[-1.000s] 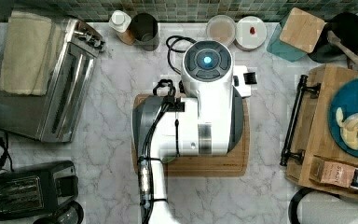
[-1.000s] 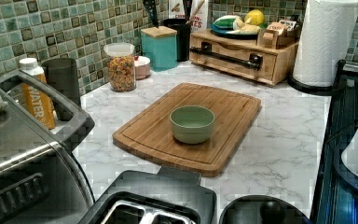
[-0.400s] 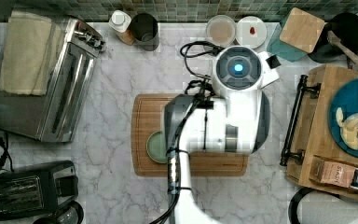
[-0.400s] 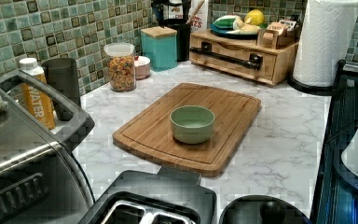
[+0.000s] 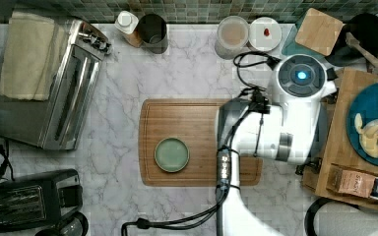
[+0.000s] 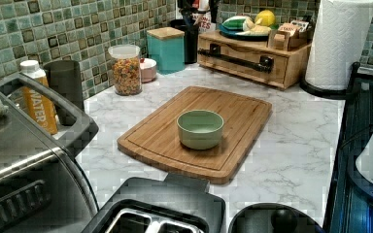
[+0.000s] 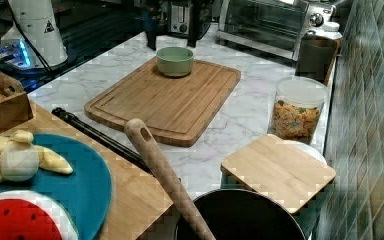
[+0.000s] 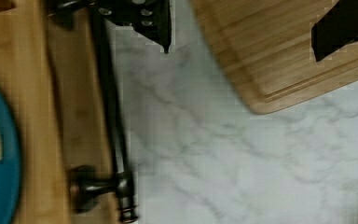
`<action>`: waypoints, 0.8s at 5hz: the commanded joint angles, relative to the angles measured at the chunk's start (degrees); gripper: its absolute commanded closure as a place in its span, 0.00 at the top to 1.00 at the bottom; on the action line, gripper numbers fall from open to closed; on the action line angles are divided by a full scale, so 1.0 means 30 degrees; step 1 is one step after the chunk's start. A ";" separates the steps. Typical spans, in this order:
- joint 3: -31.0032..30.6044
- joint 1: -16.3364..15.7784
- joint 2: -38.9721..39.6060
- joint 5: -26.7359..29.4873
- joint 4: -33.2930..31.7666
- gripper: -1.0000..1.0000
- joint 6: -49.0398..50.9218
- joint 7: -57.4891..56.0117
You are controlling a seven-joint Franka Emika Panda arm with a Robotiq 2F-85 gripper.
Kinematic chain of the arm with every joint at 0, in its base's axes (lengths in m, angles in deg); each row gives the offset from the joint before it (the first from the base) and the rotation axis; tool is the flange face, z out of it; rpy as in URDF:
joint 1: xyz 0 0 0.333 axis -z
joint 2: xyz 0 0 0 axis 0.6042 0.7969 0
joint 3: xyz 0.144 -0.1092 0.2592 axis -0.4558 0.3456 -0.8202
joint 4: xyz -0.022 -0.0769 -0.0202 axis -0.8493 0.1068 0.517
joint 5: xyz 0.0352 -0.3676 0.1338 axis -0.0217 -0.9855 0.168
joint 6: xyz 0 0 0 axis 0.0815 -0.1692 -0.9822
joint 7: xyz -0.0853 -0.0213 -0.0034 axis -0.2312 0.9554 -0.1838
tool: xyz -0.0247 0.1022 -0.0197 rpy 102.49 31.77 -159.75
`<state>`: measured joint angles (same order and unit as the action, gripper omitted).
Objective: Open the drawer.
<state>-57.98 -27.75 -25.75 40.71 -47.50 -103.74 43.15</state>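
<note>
The drawer point(image 6: 245, 62) is a light bamboo unit at the back of the counter in the left view, its front flush with the case. Its long black bar handle point(image 6: 237, 56) runs across the front; the handle point(image 7: 97, 134) also crosses the right view. In the wrist view my gripper point(image 8: 249, 28) is open, its black fingers point(image 8: 154, 22) spread wide over bare marble. One finger hangs close beside the handle point(image 8: 113, 116), apart from it. The other sits over a corner of the cutting board point(image 8: 279, 51). In the top view my white arm point(image 5: 295, 98) covers the drawer front.
A green bowl point(image 5: 172, 154) sits on the brown cutting board point(image 5: 197, 123) mid-counter. A blue fruit plate point(image 5: 374, 123) rests on the drawer unit. A paper towel roll point(image 6: 337, 43) stands by it. A toaster oven point(image 5: 54, 83) and black toaster point(image 5: 24, 201) fill the top view's left.
My arm has swung from over the cutting board toward the top view's right, up to the drawer unit. The green bowl is uncovered. The drawer has not moved.
</note>
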 commanded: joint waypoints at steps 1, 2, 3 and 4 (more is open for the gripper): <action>0.0370 0.1446 0.1192 -0.0395 0.0089 1.00 -0.1481 -0.1464; 0.0124 0.1626 0.1930 -0.1604 0.0964 1.00 -0.1035 -0.1309; 0.0285 0.1782 0.2331 -0.1751 0.0641 1.00 -0.2124 -0.1853; 0.0553 0.1731 0.2466 -0.2836 0.0136 1.00 -0.2747 -0.1731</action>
<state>-55.45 -21.64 -19.37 34.20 -47.83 -111.35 43.06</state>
